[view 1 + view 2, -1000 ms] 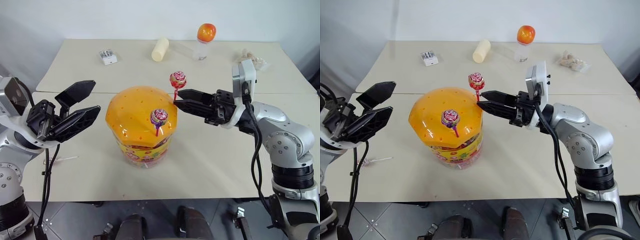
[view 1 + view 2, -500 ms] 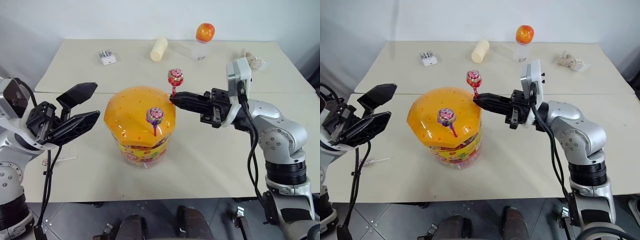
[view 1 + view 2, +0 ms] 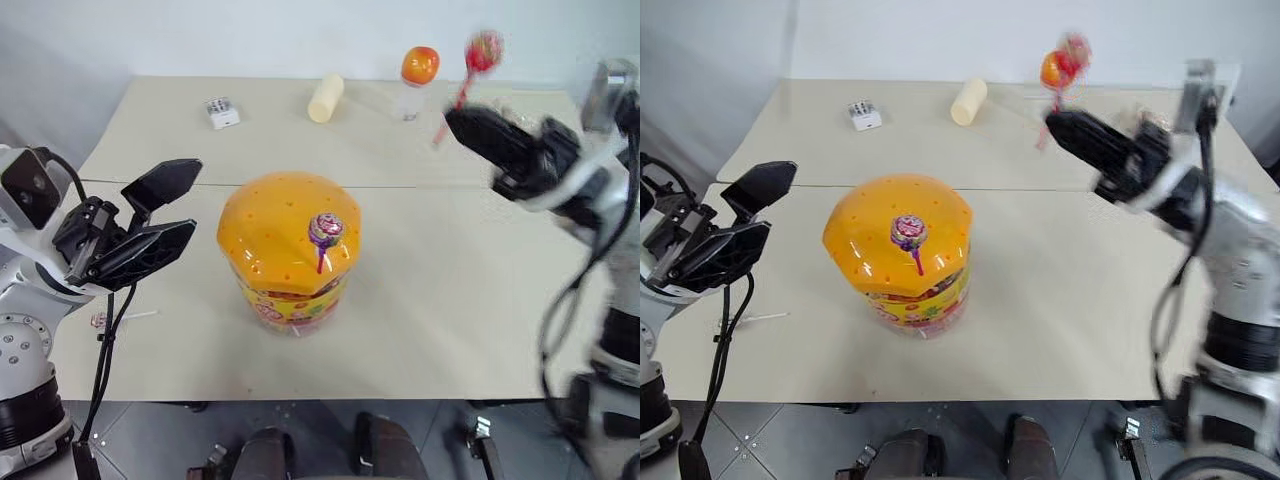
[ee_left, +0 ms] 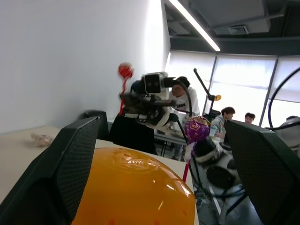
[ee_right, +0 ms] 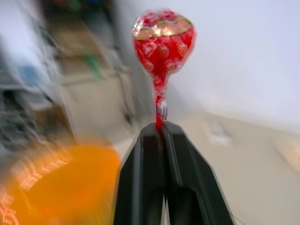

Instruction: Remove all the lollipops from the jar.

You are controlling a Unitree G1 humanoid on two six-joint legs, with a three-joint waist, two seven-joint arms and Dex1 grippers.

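Observation:
The jar (image 3: 290,262), a clear tub with an orange dotted lid, stands mid-table. One lollipop (image 3: 324,229) in a purple wrapper sticks out of the lid on its front right side, also seen as the lollipop (image 4: 197,129) in the left wrist view. My right gripper (image 3: 455,120) is raised at the back right, well away from the jar, shut on the stick of a red-wrapped lollipop (image 5: 164,40) that stands upright above its fingertips. My left gripper (image 3: 188,203) hovers open just left of the jar, touching nothing. Another lollipop (image 3: 100,320) lies on the table near my left arm.
At the table's far edge sit a small white box (image 3: 218,112), a cream cylinder (image 3: 323,97) and a small clear bottle with an orange ball top (image 3: 418,68). A seam (image 3: 420,186) runs across the table behind the jar. People (image 4: 225,117) sit in the background.
My right gripper shut on the red lollipop's stick at the lid's back edge, pulled it out and swung it up to the back right. The left gripper stayed put.

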